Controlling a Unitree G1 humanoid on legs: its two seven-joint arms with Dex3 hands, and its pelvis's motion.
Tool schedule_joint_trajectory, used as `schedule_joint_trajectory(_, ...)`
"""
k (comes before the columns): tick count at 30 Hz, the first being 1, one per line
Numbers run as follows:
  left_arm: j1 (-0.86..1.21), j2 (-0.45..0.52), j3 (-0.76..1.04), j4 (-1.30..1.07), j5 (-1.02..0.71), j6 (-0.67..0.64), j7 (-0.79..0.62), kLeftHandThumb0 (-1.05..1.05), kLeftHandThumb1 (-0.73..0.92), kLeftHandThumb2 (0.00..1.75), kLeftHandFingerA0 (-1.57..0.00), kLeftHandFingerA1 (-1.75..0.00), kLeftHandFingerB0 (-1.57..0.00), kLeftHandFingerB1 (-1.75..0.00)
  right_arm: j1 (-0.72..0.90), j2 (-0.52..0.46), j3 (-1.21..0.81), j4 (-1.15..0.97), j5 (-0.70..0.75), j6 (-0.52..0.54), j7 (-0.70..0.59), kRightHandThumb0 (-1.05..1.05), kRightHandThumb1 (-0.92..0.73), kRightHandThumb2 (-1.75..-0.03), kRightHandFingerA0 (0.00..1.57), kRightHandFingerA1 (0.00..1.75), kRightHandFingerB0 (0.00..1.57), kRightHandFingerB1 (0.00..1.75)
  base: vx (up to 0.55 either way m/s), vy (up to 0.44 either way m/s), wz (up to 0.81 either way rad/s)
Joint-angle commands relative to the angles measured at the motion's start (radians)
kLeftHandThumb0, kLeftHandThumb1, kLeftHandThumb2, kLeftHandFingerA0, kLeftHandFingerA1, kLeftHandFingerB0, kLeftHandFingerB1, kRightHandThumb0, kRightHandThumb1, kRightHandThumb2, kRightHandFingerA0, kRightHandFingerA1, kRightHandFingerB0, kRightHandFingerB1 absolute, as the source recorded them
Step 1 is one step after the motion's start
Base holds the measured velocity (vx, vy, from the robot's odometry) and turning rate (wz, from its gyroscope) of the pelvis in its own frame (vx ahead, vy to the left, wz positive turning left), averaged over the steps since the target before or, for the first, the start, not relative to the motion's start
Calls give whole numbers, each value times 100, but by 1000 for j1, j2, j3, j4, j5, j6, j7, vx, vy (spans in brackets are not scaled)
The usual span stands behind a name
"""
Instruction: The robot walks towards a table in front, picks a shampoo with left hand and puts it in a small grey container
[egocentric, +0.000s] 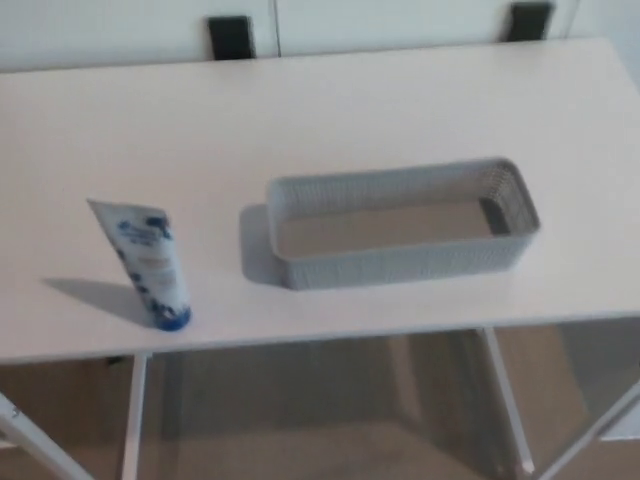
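Findings, head view.

1. The table is white and fills most of the frame. Its front edge runs across the lower part of the picture.
2. The shampoo tube stands on the table near the front edge, on the left side. It is white with blue markings and rests on its blue cap. The flat crimped end is uppermost and leans to the left. Nothing grips it.
3. The grey container sits to the right of the tube, near it but not touching, with bare table between them. It is a long, shallow box with finely patterned walls. Its long side lies roughly along the table's front edge. Its inner floor is in plain sight.
4. Neither robot hand is in the frame, left or right, so whether either is released or clenched cannot be told.
5. Behind the table are white cabinet doors with two black handles. Below the table, white legs stand on a tan floor.
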Motion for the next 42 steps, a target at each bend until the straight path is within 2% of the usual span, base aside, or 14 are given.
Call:
schedule_joint_trajectory(1,19,24,-57,-7,58,-55,24,-14,54,56,-49,-52,-41,-37,-4,-8,0,12,8,4,-8,-13,-60,-58,55,40,44,37,97,81,1)
schedule_joint_trajectory(11,28,43,-98,1,63,-66,35,-11,54,60,-46,-52,-39,-37,-2,-6,-2,4,9,0,-11,-17,-59,-60,53,41,43,39,77,-84,10)
schedule_joint_trajectory(14,30,69,-169,-8,131,-65,68,-19,58,58,-45,-52,-36,-35,-3,-4,5,5,3,6,-19,-17,-59,-61,52,41,43,38,47,-265,4)
schedule_joint_trajectory(19,102,99,-193,-126,93,-95,-50,-28,52,56,-44,-52,-32,-34,-5,-8,0,8,10,8,-14,-11,-61,-58,55,40,43,37,12,-29,-3)
schedule_joint_trajectory(20,130,97,-186,-178,73,-91,-80,-30,51,56,-46,-49,-31,-33,-6,-11,-2,9,12,10,-11,-12,-61,-58,55,40,43,37,0,0,0)
schedule_joint_trajectory(21,216,95,-176,-337,27,-75,-136,-21,34,86,-35,-62,-16,-52,-6,-17,-4,9,13,14,-9,-13,-61,-58,55,40,43,37,18,94,-10)
schedule_joint_trajectory(22,288,95,-166,-464,-11,-65,-177,-21,34,86,-35,-62,-16,-52,-6,-20,-3,7,11,15,-11,-13,-61,-58,55,40,43,37,13,137,-7)
schedule_joint_trajectory(23,330,97,-159,-532,-33,-58,-203,-32,49,55,-41,-49,-29,-33,-6,-21,-4,8,12,14,-9,-13,-61,-58,54,40,43,37,41,168,-6)
schedule_joint_trajectory(25,442,108,-136,-673,-92,-82,-260,-42,48,56,-42,-51,-30,-35,-5,-21,-7,12,15,20,-5,-14,-61,-58,54,40,43,36,6,174,4)
schedule_joint_trajectory(27,615,107,-84,-888,-198,15,-299,-32,48,55,-38,-45,-32,-32,1,-24,-6,15,13,29,-5,-14,-61,-58,54,40,42,36,67,389,-11)
schedule_joint_trajectory(34,889,140,15,-1129,-353,-63,-470,-35,48,54,-34,-40,-29,-31,-8,-31,-9,31,9,48,-20,-14,-60,-58,57,40,45,37,47,35,6)
schedule_joint_trajectory(40,1063,164,148,-1386,-512,-59,-580,-41,47,54,-40,-40,-27,-31,-5,-27,-13,37,13,52,-14,-15,-61,-58,56,40,44,37,8,-89,5)
schedule_joint_trajectory(41,1083,171,195,-1438,-546,-78,-595,-52,39,69,-32,-47,-21,-39,-5,-29,-8,37,8,60,-16,-16,-62,-58,55,40,44,37,4,-82,6)
schedule_joint_trajectory(42,1085,170,201,-1445,-550,-78,-597,-52,39,69,-32,-47,-21,-39,-5,-29,-7,37,7,60,-16,-16,-62,-58,55,40,44,37,0,0,0)
